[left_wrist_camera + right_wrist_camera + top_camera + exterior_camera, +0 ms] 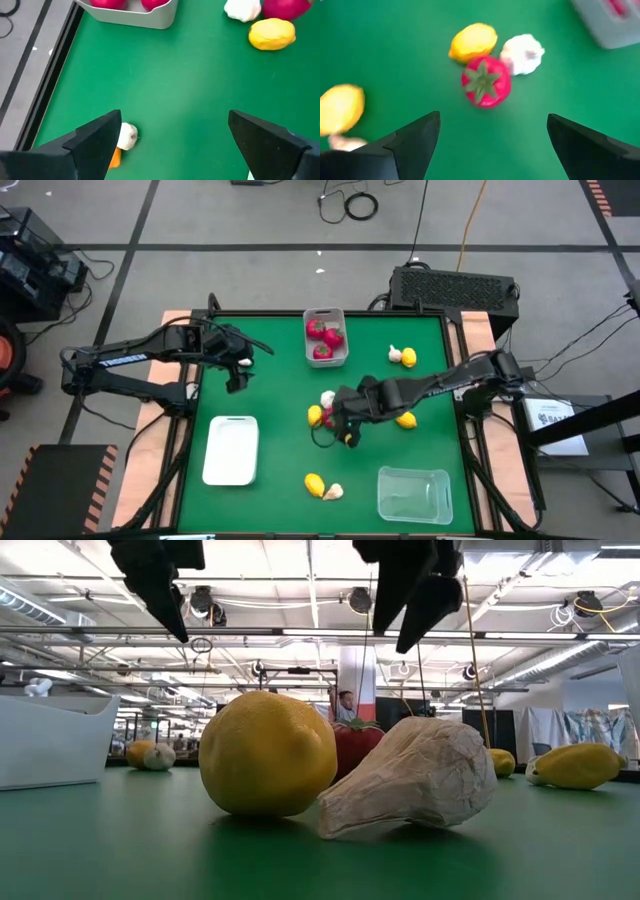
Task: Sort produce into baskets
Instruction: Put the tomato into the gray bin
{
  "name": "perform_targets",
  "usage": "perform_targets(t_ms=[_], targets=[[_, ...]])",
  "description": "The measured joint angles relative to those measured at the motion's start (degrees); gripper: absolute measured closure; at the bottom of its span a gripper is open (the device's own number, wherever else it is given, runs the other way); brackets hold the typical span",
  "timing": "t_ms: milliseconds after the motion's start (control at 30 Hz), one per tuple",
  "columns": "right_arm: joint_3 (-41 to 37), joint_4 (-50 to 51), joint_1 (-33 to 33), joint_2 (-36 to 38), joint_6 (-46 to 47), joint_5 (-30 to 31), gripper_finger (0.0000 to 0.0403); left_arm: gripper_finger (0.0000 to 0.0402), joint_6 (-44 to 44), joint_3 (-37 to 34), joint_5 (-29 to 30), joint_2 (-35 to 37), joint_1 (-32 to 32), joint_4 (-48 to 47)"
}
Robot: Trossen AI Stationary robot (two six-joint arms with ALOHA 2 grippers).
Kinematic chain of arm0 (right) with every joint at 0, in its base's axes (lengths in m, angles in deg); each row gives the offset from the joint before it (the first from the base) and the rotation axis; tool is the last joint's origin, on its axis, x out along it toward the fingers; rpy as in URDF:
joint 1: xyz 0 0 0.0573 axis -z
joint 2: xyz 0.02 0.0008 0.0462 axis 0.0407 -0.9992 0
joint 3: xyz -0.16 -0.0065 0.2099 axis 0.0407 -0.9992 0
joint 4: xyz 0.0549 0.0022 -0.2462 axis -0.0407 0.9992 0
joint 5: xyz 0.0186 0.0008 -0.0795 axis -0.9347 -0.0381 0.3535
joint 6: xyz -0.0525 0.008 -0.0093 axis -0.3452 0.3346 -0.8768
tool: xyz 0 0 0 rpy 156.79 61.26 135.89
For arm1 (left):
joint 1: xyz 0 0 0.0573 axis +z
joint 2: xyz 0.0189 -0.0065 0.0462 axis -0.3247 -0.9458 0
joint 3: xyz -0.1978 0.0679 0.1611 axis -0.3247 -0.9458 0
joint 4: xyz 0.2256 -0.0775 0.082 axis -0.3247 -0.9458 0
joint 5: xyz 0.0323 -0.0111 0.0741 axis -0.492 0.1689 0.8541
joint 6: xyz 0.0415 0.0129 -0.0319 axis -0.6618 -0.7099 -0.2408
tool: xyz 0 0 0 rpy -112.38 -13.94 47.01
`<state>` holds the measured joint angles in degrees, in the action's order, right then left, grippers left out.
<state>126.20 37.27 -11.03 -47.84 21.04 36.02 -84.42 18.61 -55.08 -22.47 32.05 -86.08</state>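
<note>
My right gripper [342, 423] [493, 125] is open above the table's middle. Just ahead of it, a red piece with a green top [486, 81], a lemon [473, 42] and a garlic bulb [522, 54] lie together on the mat. My left gripper [238, 368] [175, 130] is open above the left part of the table. A small garlic bulb [127, 136] lies on the mat beside one of its fingers. The grey bin [338, 317] at the far middle holds red pieces [322, 337]. The white tray [231, 448] stands near left and the clear tub [414, 493] near right.
A lemon [314, 483] and a garlic bulb [333, 492] lie at the near middle, large in the low view [267, 753]. Another lemon with garlic [402, 356] lies far right, and a lemon [406, 420] lies right of my right gripper. The near lemon and garlic lie between the tray and the tub.
</note>
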Motion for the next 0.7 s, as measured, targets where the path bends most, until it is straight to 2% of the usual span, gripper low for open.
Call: perform_targets(t_ms=[167,333,467,633,700], targets=[[0.0,-1.2,-3.1,0.0,2.1,4.6,0.0046,0.0027,0.6,-0.3,-4.4,0.6,0.0,-0.2],[0.0,-2.6,-4.3,0.3,0.1,6.6,0.0046,0.0027,5.3,-5.1,-4.3,5.0,0.0,0.3],[0.0,-2.0,-4.3,0.6,-4.6,7.0,0.0046,0.0027,10.6,-10.0,-4.3,9.9,0.0,3.9],[0.0,-1.5,-2.2,0.5,-15.6,6.3,0.0046,0.0027,18.2,-13.6,-4.3,14.1,-0.1,13.2],[0.0,-1.4,-0.7,0.5,-21.3,3.6,0.0046,0.0027,20.4,-13.9,-4.3,14.5,-0.1,17.8]])
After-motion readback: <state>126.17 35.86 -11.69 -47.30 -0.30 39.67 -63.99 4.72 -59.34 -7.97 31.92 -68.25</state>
